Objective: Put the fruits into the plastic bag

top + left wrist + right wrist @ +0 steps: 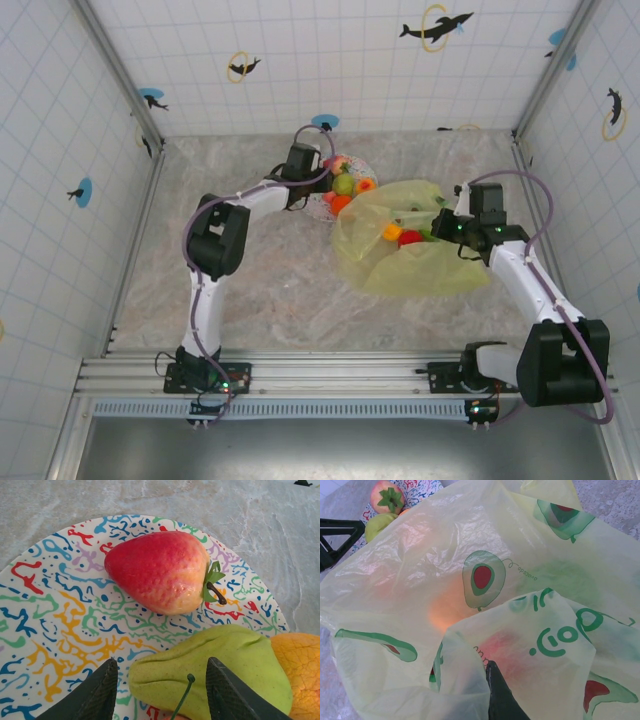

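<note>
– Between left gripper (160, 665) fingers: green pear (225, 672), on plate (50, 630). Jaws spread, one each side, no pinch yet afaict.
– Why that one?
– Closest to the tips. Strawberry (157, 570) lies just beyond them, orange fruit (300, 670) touches pear outside one finger.
– Arm pose?
– Elbow bent, wrist tipped down over plate.
– And right gripper (440, 228)?
– Pressed together, seems to pinch plastic bag (470, 540) film, prob to keep the mouth up + open. Bag spreads ahead of that hand; orange + red fruits (400, 236) show thru it. Forearm stretched fwd, low over table (250, 290).
</note>
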`<action>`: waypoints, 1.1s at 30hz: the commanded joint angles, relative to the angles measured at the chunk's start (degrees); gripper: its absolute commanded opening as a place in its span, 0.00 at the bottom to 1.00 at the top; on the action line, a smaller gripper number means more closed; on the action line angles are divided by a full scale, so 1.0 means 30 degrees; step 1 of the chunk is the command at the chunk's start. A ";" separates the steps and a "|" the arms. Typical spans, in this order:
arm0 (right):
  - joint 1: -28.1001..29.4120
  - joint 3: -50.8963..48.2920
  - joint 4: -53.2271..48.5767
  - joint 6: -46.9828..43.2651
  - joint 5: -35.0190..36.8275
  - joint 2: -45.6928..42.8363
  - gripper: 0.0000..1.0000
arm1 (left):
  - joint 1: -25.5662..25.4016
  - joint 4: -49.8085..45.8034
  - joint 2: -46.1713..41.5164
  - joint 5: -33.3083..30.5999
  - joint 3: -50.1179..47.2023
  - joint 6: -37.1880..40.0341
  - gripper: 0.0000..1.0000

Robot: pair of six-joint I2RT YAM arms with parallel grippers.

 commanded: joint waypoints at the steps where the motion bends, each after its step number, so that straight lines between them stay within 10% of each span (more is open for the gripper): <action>1: 0.0084 0.0028 0.0158 -0.0079 -0.0015 0.0316 0.00 | 0.0094 -0.0528 0.0674 0.0937 0.0884 0.0058 0.47; 33: 0.0093 -0.0444 0.0256 -0.0003 0.0090 0.0185 0.00 | 0.0416 -0.1015 -0.1734 -0.1525 0.0598 0.1498 0.00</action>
